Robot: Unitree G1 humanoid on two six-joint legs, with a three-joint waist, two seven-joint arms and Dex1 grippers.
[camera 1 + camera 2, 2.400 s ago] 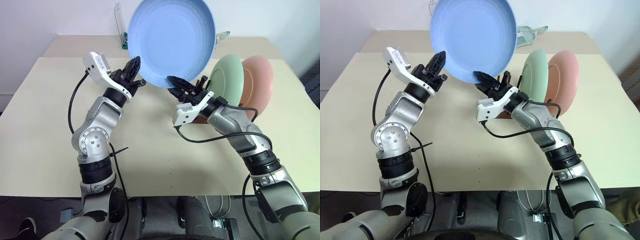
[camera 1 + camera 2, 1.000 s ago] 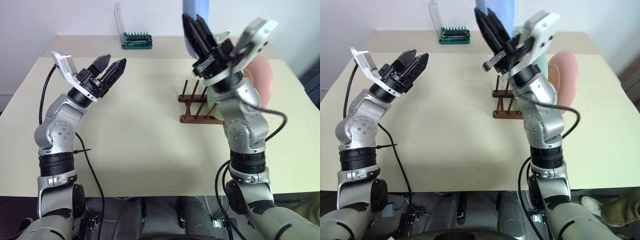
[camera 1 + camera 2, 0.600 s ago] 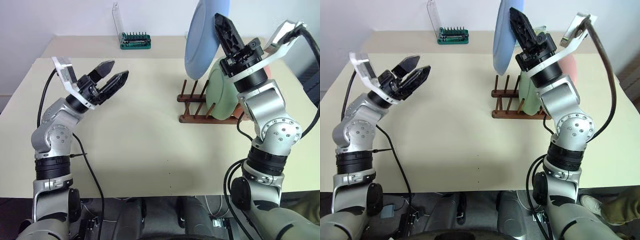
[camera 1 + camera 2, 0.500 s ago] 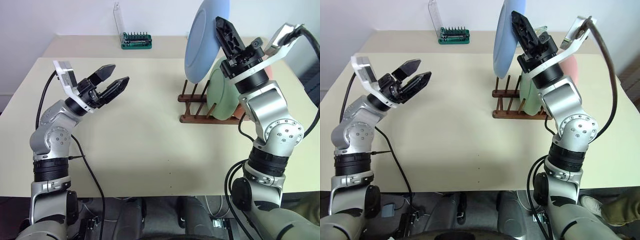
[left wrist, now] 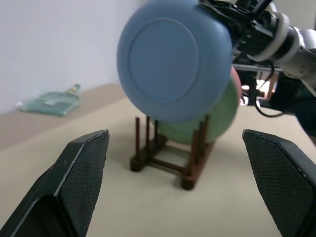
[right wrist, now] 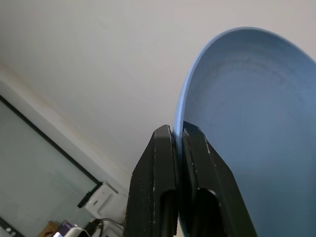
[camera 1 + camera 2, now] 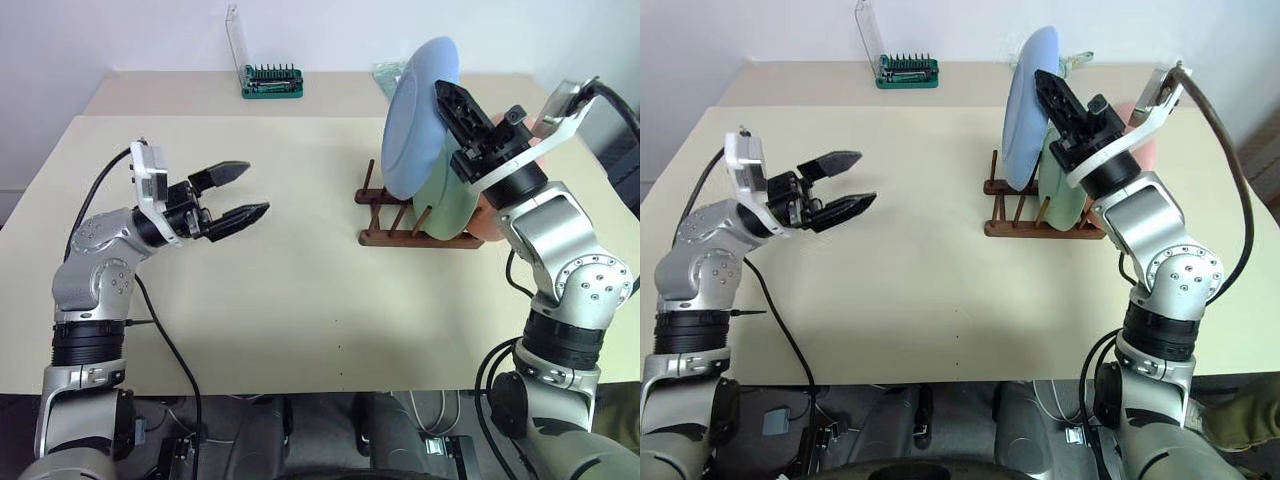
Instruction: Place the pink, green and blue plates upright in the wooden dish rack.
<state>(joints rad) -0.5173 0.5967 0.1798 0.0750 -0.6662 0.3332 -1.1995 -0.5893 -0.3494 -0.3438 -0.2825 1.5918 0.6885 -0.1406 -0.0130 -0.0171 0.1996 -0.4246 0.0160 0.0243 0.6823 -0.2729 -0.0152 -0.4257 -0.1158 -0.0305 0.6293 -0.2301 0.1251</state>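
My right gripper (image 7: 446, 93) is shut on the rim of the blue plate (image 7: 415, 120), pinching its upper edge (image 6: 180, 118). The plate hangs tilted over the near end of the wooden dish rack (image 7: 385, 218), its lower edge about level with the peg tops. Behind it, the green plate (image 7: 447, 205) stands upright in the rack. Farther back, the pink plate (image 7: 1145, 145) is mostly hidden. My left gripper (image 7: 255, 188) is open and empty above the table, well to the left of the rack and pointing toward it.
A green screwdriver-bit case (image 7: 272, 80) with a raised clear lid sits at the back of the table. A pale green packet (image 7: 390, 72) lies at the back behind the plates. The beige table (image 7: 300, 270) spreads between my arms.
My right gripper has rolled and brought the blue plate down and to the right, to just in front of the green plate. My left gripper has sunk and swung to point right, and is now open.
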